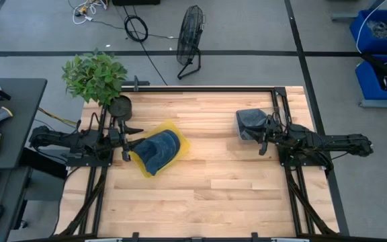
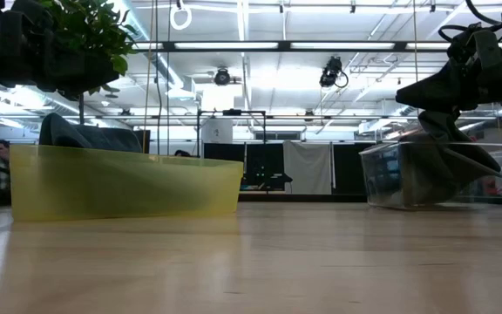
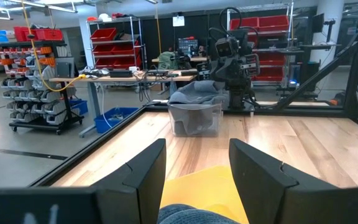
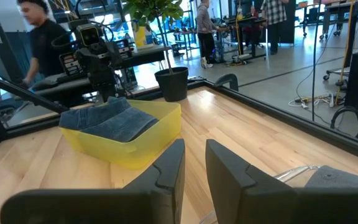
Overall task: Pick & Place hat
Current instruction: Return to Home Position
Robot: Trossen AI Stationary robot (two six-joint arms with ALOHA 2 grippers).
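Fingers [image 3: 145,174] of the left pincer [image 3: 194,163] lie nearest the lens in the left wrist view, part open with nothing between them. Seen from above, with the table [image 1: 213,195] read as a dial, this pincer hangs at 9 o'clock, just beside the rim of the yellow bin [image 1: 183,143], on the bin's own 9 o'clock side. The bin sits askew to the table edges, between centre and 9 o'clock. The blue caps [image 1: 160,151] lie inside it, piled so that the denim rises above the rim in the right wrist view. The right pincer [image 1: 261,142] hangs at 3 o'clock of the table, at 5 o'clock of the clear bin [image 1: 238,128]; its fingers stand a narrow gap apart and pinch nothing. The clear bin rests at 2 o'clock and holds dark fabric [image 1: 254,121] that mounds above its wall; whether this is a cap cannot be told. The two bins stand well apart, with bare boards between them. A potted plant [image 1: 94,75] occupies the 10 o'clock corner, and a fan [image 1: 190,37] stands on the floor beyond the 12 o'clock edge. A person [image 4: 42,34] shows in the room behind the left arm in the right wrist view.
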